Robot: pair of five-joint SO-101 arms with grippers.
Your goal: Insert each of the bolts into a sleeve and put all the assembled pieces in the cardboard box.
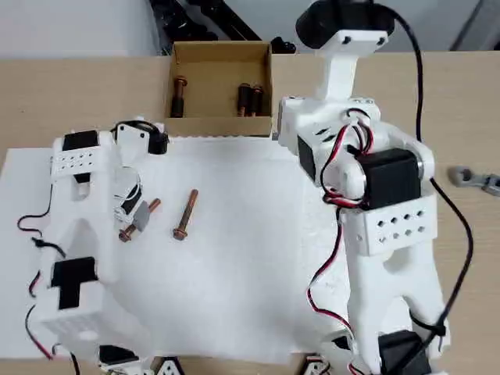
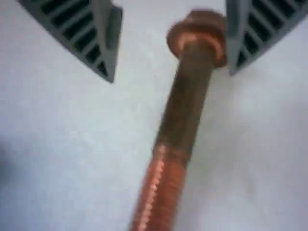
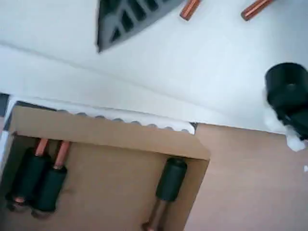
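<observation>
White foam sheet (image 1: 250, 258) is covering the table (image 1: 78, 78) in the high view, with the cardboard box (image 1: 221, 51) holding three sleeved bolts (image 1: 250, 100) and a loose bolt (image 1: 185, 215) lying just beside the left gripper (image 1: 131, 212). In the left wrist view that gripper is hanging released, jaws apart astride a second bolt (image 2: 185, 120). In the right wrist view the right gripper (image 3: 127, 21) is hovering near the box's edge; whether it is clenched cannot be told.
</observation>
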